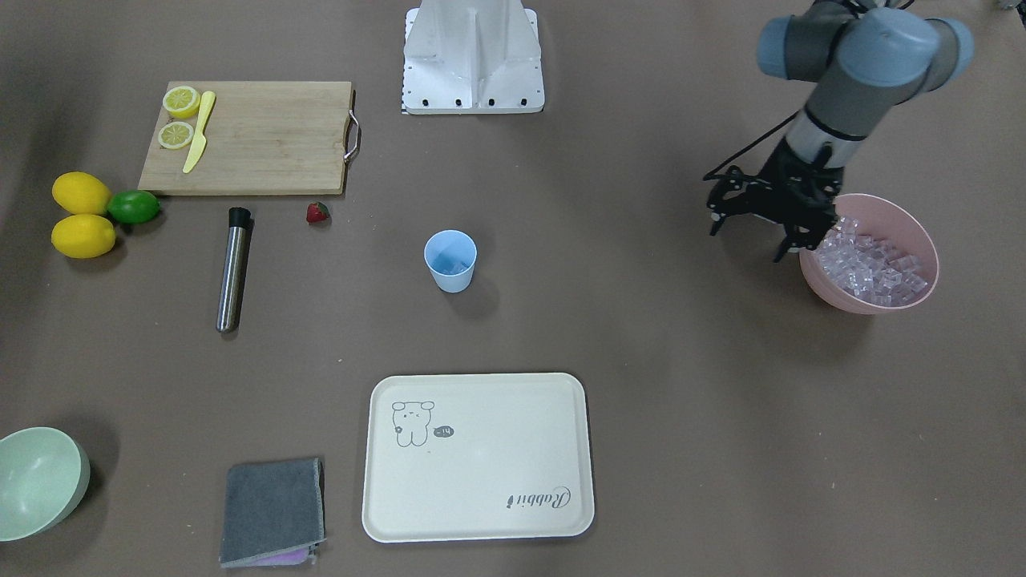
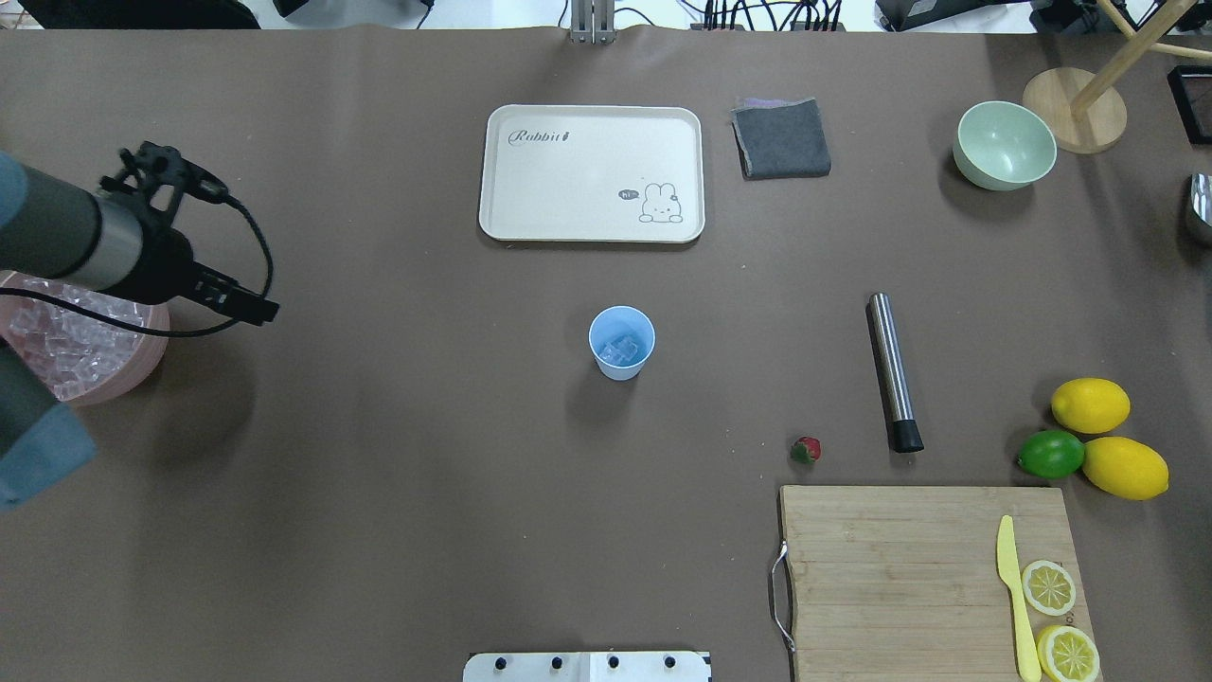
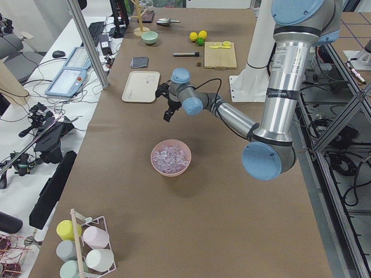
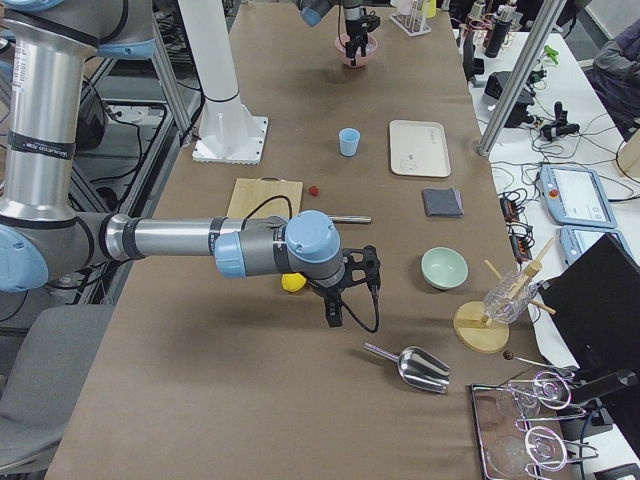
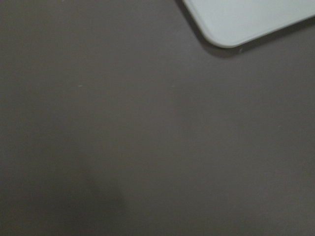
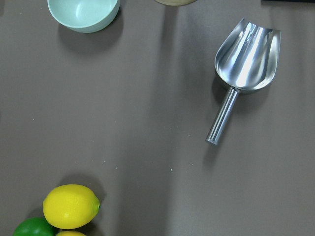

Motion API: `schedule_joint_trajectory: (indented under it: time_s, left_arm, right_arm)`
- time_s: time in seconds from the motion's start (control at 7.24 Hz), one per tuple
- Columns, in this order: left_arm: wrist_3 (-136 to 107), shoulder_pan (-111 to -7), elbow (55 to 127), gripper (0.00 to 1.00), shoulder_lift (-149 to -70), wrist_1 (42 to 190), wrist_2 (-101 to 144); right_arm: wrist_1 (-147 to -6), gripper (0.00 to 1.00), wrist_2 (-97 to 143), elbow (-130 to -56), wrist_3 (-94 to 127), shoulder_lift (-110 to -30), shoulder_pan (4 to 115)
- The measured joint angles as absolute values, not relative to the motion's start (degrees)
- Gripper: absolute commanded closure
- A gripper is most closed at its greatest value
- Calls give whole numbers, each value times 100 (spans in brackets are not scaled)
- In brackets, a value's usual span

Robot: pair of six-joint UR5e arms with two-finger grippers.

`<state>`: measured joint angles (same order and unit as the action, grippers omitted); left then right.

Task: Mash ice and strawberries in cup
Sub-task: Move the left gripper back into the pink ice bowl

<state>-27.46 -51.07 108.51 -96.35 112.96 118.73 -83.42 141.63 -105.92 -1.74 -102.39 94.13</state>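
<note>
The light-blue cup (image 1: 450,260) stands upright mid-table with a few clear ice cubes (image 2: 618,350) at its bottom. More ice (image 1: 874,264) fills the pink bowl (image 1: 838,295) at the table's left end. The small red strawberry (image 1: 317,212) lies on the table beside the cutting board's corner. My left gripper (image 1: 745,240) hangs open just beside the pink bowl's rim, on the cup's side, with nothing between its fingers. My right gripper (image 4: 335,310) shows only in the exterior right view, low over the table near the lemons; it is open.
A steel muddler (image 1: 233,268) lies near the strawberry. The wooden cutting board (image 1: 264,136) carries lemon halves and a yellow knife. Two lemons and a lime (image 1: 133,206), a cream tray (image 1: 478,457), a grey cloth (image 1: 272,511), a green bowl (image 1: 40,481) and a metal scoop (image 6: 246,54) surround them.
</note>
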Motion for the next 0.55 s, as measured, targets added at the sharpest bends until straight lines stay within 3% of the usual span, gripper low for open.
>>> schedule_joint_trajectory:
  time_s: [0.55]
  left_arm:
    - [-1111,-5843,10354,0,-9198,11342,12186]
  right_arm:
    - [-8332,0,14159,-10605,-176,-10234,9413]
